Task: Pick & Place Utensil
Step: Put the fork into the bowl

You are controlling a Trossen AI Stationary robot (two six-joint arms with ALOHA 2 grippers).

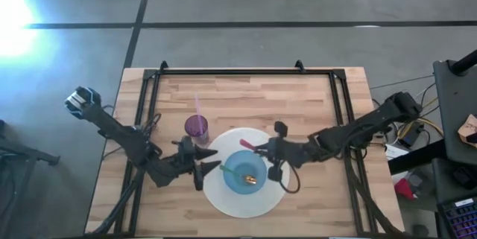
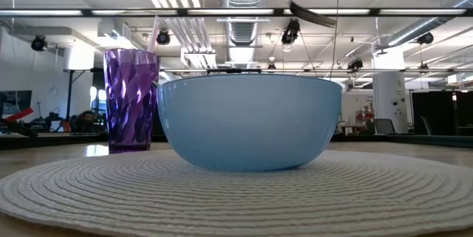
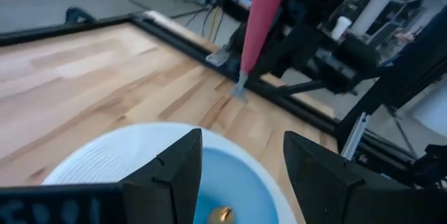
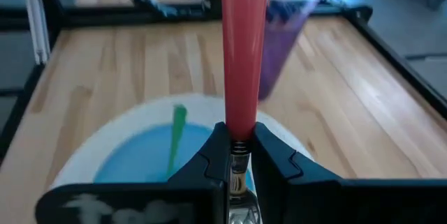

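Observation:
A red-handled utensil (image 1: 248, 146) is held by my right gripper (image 1: 270, 153) above the far right rim of a blue bowl (image 1: 244, 173). The bowl stands on a round white woven mat (image 1: 223, 198). A green utensil (image 1: 227, 170) leans in the bowl with its handle over the left rim, and a small gold thing (image 1: 252, 180) lies inside. My left gripper (image 1: 198, 166) is open and empty at the mat's left edge, pointing at the bowl (image 3: 230, 182). A purple cup (image 1: 197, 127) with a pink straw stands beyond the mat. My right gripper pinches the utensil between its two fingers at the neck (image 4: 239, 147), where the red handle meets the metal part. The fingers come from the table's right, in line with the utensil. The red handle (image 4: 244, 49) sticks out past the fingertips toward the left. The utensil is lifted clear above the bowl.
A black frame (image 1: 238, 71) runs along the table's far, left and right edges. The purple cup (image 2: 131, 100) stands close behind the bowl (image 2: 247, 122) on its far left. Bare wood lies on the far half of the table (image 1: 298, 97).

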